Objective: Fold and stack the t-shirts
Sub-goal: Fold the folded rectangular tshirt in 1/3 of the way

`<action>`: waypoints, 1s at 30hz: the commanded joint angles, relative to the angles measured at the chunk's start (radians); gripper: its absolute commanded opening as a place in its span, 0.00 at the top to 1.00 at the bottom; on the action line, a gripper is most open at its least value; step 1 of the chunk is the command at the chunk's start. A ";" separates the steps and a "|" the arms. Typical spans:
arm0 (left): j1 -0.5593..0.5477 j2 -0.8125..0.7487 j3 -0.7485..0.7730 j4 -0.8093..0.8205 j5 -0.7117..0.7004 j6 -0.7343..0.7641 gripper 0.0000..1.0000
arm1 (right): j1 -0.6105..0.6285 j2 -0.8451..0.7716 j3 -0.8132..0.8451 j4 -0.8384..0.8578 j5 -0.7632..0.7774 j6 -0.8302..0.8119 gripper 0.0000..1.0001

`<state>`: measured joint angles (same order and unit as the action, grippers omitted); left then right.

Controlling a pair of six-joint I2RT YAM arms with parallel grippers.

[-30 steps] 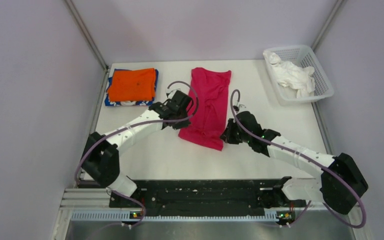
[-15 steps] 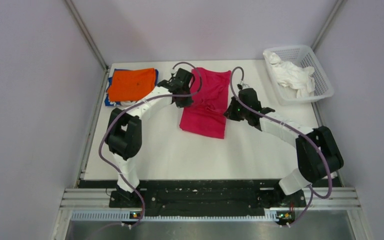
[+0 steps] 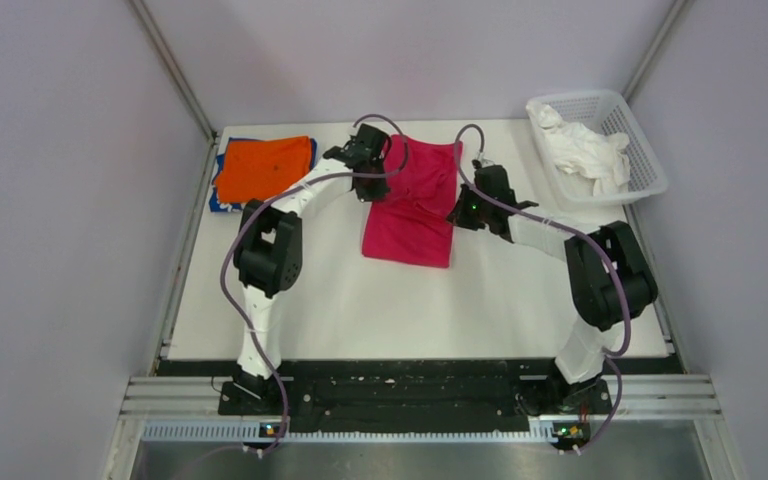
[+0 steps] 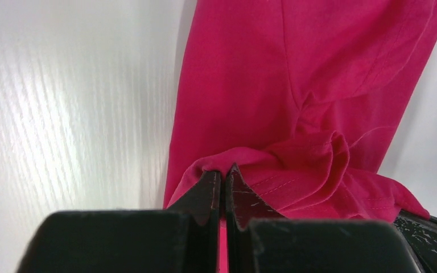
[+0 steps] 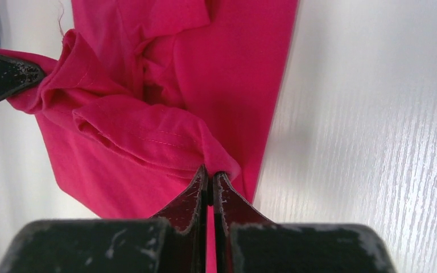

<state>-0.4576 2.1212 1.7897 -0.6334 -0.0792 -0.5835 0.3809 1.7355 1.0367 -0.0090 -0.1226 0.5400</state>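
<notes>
Left gripper [image 4: 223, 173] and right gripper [image 5: 210, 173] each have their jaws clamped on the magenta-red t-shirt [image 3: 410, 215] hem at upper centre, one per side. That keeps the edge level, I'd say for a halving fold. The orange t-shirt [image 3: 263, 168] lies folded on the blue t-shirt [image 3: 218, 202], upper left.

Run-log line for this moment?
magenta t-shirt: near hem lifted | left gripper: shut on it | right gripper: shut on it | orange t-shirt: folded on blue t-shirt

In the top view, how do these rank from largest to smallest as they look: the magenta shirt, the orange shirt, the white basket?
1. white basket and magenta shirt: about alike, too close to rank.
2. orange shirt: folded, clearly smaller.
</notes>
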 commanded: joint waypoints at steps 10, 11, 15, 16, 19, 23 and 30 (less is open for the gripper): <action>0.055 0.122 0.195 -0.006 0.015 0.017 0.64 | -0.049 0.117 0.151 0.053 0.044 0.005 0.84; 0.061 0.125 0.216 -0.012 0.022 0.016 0.53 | -0.052 0.121 0.164 0.046 0.047 0.005 0.70; 0.077 0.086 0.226 0.008 0.048 0.015 0.02 | -0.056 0.097 0.192 0.026 0.078 -0.017 0.29; 0.078 0.067 0.209 0.018 0.050 0.013 0.01 | -0.056 0.082 0.187 0.025 0.083 -0.023 0.21; 0.078 -0.010 0.116 0.051 0.057 0.009 0.01 | -0.056 0.026 0.142 0.032 0.067 -0.043 0.16; 0.078 -0.130 -0.046 0.055 0.056 -0.004 0.01 | -0.033 -0.055 0.045 0.102 -0.074 -0.105 0.05; 0.078 -0.353 -0.364 0.092 0.026 -0.063 0.01 | 0.116 0.016 0.077 0.153 -0.208 -0.179 0.01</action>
<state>-0.3786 1.9114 1.5444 -0.5835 -0.0338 -0.6018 0.3965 1.7153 1.0653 0.0734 -0.2260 0.4309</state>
